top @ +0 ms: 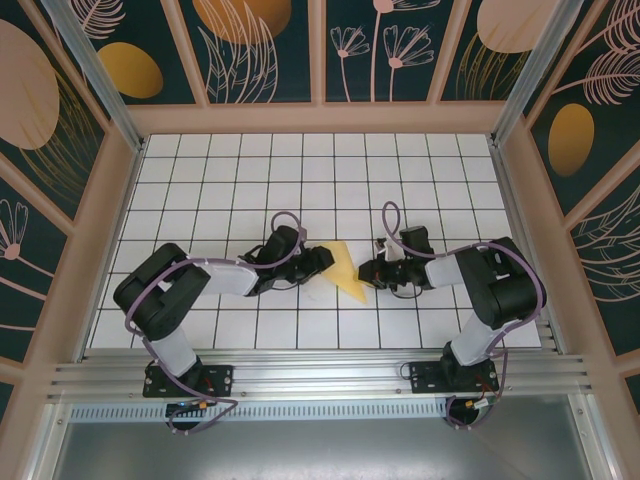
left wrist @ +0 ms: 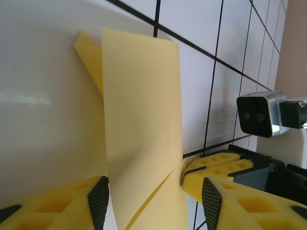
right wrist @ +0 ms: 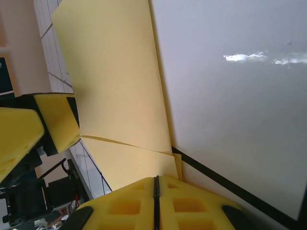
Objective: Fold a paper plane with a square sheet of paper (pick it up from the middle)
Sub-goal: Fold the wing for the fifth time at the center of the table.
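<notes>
The left gripper [left wrist: 151, 196] stands partly open, its two yellow fingers [left wrist: 67, 208] set apart with the square sheet of paper [left wrist: 143, 110] running up between them. One pad sits just beside the paper's edge and the other stands clear of it, so nothing is clamped there. The right gripper [right wrist: 156, 179] is closed, pads pressed flat together, and the paper's folded edge runs in under its tips (it looks pinched there, though the contact itself is hidden behind the fingers). Seen from above, the two grippers face each other across the sheet, the left one at its 9 o'clock and the right one at its 3 o'clock. The sheet is pale yellow and creased: one flap stands tilted up off the surface, and a second layer peeks out at its 10 o'clock in the left wrist view. It sits on the white gridded tabletop [top: 240, 170], a little toward 6 o'clock from the middle. The right arm's wrist camera [left wrist: 258, 115] shows at the paper's 3 o'clock in the left wrist view.
</notes>
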`<action>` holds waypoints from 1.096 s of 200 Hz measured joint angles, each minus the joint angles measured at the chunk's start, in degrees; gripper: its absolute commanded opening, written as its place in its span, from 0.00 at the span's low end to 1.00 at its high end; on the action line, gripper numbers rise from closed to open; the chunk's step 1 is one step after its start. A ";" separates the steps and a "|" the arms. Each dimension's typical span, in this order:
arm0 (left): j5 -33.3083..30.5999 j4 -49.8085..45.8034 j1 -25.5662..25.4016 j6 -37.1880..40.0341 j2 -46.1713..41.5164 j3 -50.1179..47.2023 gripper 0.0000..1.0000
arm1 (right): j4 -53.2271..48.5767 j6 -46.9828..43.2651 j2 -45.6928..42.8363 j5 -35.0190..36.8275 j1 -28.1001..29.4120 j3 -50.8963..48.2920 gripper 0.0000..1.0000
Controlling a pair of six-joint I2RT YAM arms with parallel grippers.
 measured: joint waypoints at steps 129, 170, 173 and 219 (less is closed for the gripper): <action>0.20 1.51 -0.70 -0.94 2.25 3.21 0.00 | -1.84 -1.14 -3.80 2.16 0.55 -0.35 0.30; -1.29 -1.81 -0.70 -0.92 2.16 4.87 0.00 | -5.90 -5.31 -16.65 14.93 2.84 -1.95 0.35; -1.44 -2.08 -0.70 -0.92 2.16 4.94 0.00 | -5.86 -5.68 -17.75 15.93 3.45 -2.34 0.35; -1.64 -4.90 -0.70 -0.87 2.16 6.71 0.00 | -2.80 -15.30 -29.46 37.97 20.87 -9.09 0.37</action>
